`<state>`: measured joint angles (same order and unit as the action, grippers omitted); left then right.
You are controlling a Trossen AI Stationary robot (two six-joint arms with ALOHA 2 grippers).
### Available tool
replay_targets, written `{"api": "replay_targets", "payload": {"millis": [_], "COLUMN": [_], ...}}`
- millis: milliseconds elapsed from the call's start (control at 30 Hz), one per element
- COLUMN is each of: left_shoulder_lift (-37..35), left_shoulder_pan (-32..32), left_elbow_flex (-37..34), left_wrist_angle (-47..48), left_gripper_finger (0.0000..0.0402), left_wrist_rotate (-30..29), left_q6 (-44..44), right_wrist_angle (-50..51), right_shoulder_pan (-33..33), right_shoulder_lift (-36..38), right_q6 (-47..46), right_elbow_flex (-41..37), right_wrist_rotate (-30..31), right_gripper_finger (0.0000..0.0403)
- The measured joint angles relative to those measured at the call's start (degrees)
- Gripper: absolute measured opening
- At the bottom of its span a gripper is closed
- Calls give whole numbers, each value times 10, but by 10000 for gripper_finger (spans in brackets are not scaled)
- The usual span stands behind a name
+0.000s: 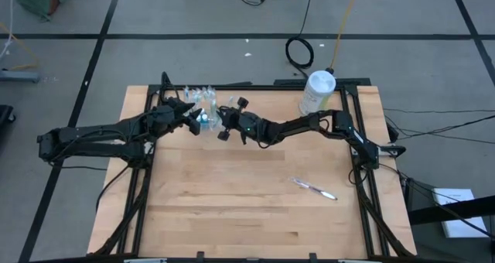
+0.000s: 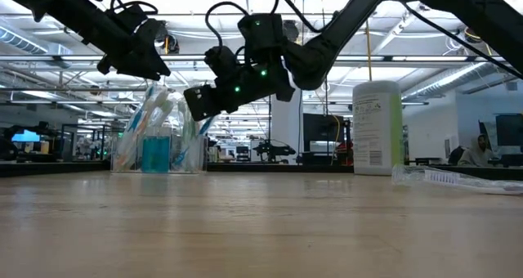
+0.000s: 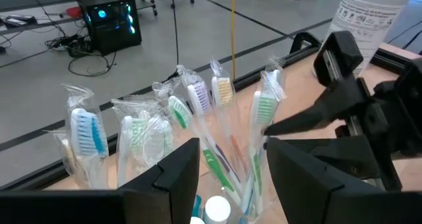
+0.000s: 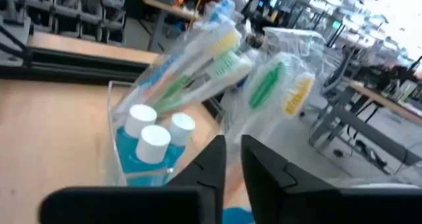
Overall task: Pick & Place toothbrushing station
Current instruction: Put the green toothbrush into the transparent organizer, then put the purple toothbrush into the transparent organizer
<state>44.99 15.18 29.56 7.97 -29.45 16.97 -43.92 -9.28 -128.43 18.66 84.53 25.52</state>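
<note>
Left gripper is partly open over the clear plastic cup of wrapped pale toothbrushes and blue white-capped tubes, upper-left of the high view. Right gripper beside it: narrow gap, gripping nothing.

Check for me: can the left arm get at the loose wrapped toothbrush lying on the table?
Probably not easily: the toothbrush lies toward the right side, while the left gripper hovers at the cup, with the right gripper between them.

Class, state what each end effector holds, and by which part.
Nothing is held. Right end effector: fingers slightly apart, nothing between them. Left end effector: open beside the toothbrushes, gripping none.
</note>
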Motion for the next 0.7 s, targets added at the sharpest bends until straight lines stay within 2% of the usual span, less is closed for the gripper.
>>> {"api": "replay_targets", "payload": {"millis": [200, 267, 367, 533, 700], "left_shoulder_lift": [0, 0, 0, 0, 0], "left_shoulder_pan": [0, 0, 0, 0, 0], "left_elbow_flex": [0, 0, 0, 0, 0], "left_wrist_angle": [0, 1, 4, 5, 8], "left_gripper_finger": [184, 184, 184, 184, 184], "left_wrist_rotate": [0, 0, 0, 0, 0], "left_q6": [0, 0, -1, -6, -4], "right_wrist_angle": [88, 153, 295, 568, 840], "right_shoulder_pan": [0, 4, 16, 51, 100], "right_shoulder_lift": [33, 53, 92, 166, 230], "right_q6": [-31, -47, -81, -197, -321], "right_elbow_flex": [0, 0, 0, 0, 0], "right_wrist_rotate": [2, 2, -1, -6, -83], "right_gripper_finger": [105, 124, 147, 162, 159]}}
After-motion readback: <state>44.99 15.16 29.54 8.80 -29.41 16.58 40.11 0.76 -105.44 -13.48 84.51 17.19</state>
